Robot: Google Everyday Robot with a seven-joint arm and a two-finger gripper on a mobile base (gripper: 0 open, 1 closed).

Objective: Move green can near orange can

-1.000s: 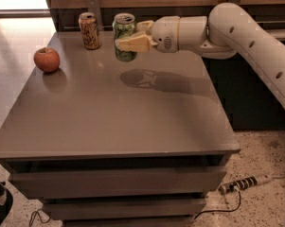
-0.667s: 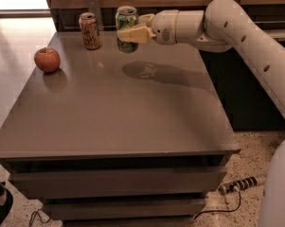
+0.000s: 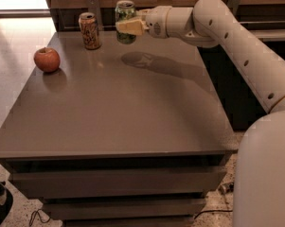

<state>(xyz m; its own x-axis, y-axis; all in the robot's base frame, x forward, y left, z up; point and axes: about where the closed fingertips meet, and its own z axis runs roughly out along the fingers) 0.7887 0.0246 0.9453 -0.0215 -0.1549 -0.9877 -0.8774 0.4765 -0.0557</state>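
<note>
A: From the left: a round red apple point(image 3: 47, 59) lies near the left edge of the flat grey counter point(image 3: 123, 117). A slim orange-tan drink can point(image 3: 89, 30) stands at the far edge.

B: And the mottled green drink can point(image 3: 123, 12)?

A: Just right of it, clamped in the cream gripper point(image 3: 129, 27), now farther out than a second ago.

B: So I think lowering remains. The gap between the cans is free, but the far edge is close.

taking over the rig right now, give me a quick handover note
Gripper: shut on the green can, holding it above the far end of the table.
Orange can: upright on the table, left of the green can in the view, with a gap between them.
Done: green can grasped and lifted.
Left: set it down beside the orange can and release.
</note>
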